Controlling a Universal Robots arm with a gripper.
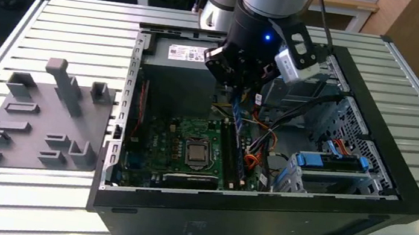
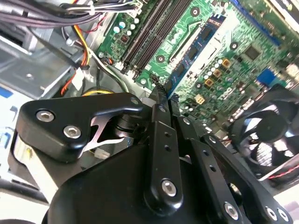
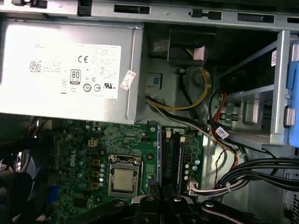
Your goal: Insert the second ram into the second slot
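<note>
Black gripper [image 2: 162, 95] links sit closest to the lens in the second wrist view. Its jaws are drawn narrow and pinch the second ram [image 2: 192, 49] by one end. The dark blue stick with black chips juts out past the fingertips over the green motherboard [image 3: 93, 149]; whether it touches the board I cannot tell. Just ahead of the jaws run the black memory slots [image 3: 171, 156], with the processor socket [image 3: 124, 179] beside them. A bundle of black, red and yellow cables [image 3: 261, 168] crowds the slots' other side. A cooling fan [image 2: 264, 135] lies off to one side of the jaws, and the grey power supply [image 3: 70, 65] lies beyond the slots. Outside the open computer case [image 1: 262, 209], well apart from the jaws, stands a grey fixture tray [image 1: 43, 120]
</note>
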